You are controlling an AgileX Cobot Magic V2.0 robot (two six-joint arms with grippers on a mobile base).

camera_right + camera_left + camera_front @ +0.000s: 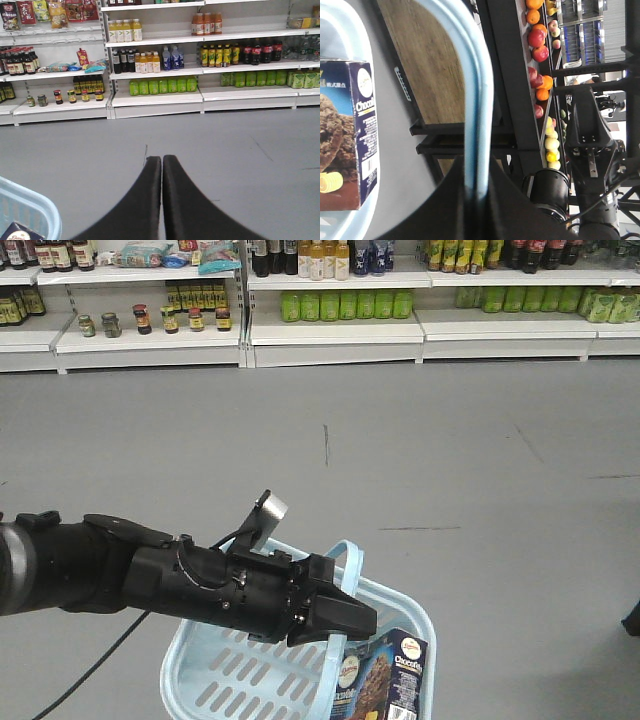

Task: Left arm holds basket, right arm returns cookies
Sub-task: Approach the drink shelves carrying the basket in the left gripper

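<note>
- While the left gripper (335,625) pinches the pale blue loop handle (345,558) between its black fingers, the basket (200,665) sits directly beneath it at the bottom edge of the front view; whether it touches the ground cannot be told.
- Inside the basket, in the right-hand corner as the front view shows it, the cookies (385,680) stand slightly tilted, with the logo and cookie picture turned toward the camera.
- From the left wrist view, the handle runs straight up out of the clamped fingers (445,210), with the navy box to its left against the basket's rim.
- Reaching in from the left side of the front view, the left arm (150,580) carries exposed cables, and a silver-white tab (270,510) sticks up from it.
- Apart from the basket, the right gripper (161,162) has its two fingers pressed together with nothing between them; the basket's rim and a corner of the box show at the lower left of the right wrist view.
- Beyond lies a bare grey floor (450,440).
- Farthest back, white shelves (335,335) carry bottles, jars and green packs.
</note>
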